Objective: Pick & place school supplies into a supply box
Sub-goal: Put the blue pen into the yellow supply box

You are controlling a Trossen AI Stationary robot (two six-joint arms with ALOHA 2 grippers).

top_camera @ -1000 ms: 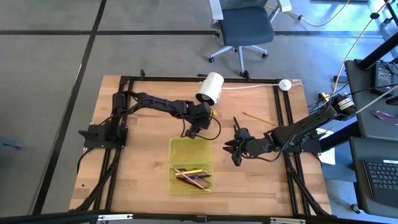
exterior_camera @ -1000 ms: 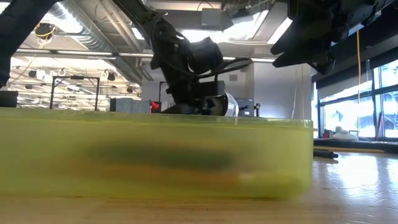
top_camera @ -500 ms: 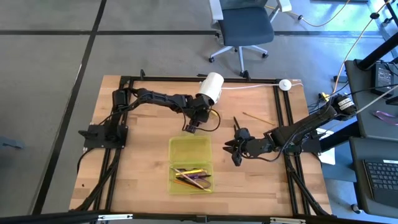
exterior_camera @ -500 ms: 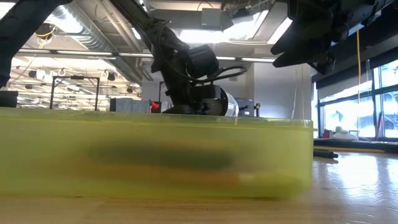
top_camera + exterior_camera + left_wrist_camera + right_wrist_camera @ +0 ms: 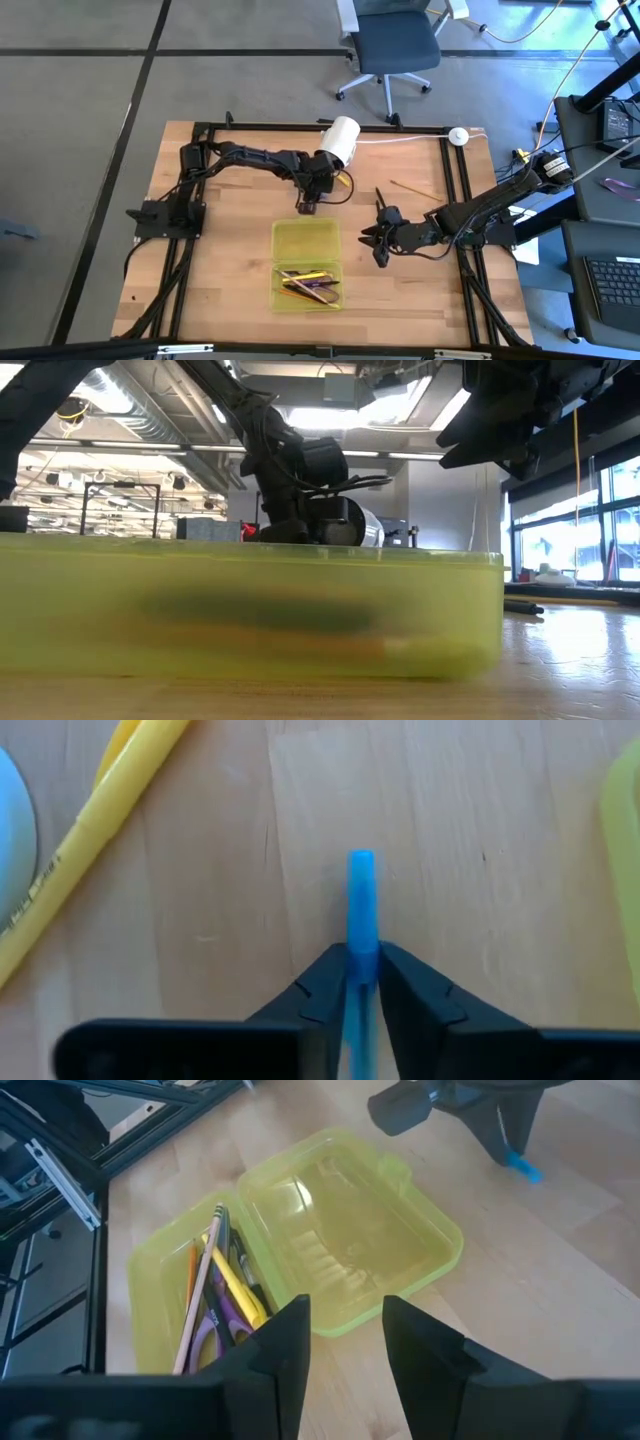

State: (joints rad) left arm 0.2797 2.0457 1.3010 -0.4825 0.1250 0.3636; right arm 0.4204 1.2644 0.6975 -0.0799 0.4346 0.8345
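The supply box [image 5: 306, 264] lies open near the desk's [image 5: 230, 270] front edge, pens and pencils [image 5: 308, 284] in its front half. Behind it, toward the back edge, the left gripper [image 5: 306, 207] pinches a pen [image 5: 360, 910] against the desk. A cylinder [image 5: 339, 142] sits at the back edge. The right gripper [image 5: 378, 240] hangs right of the box.
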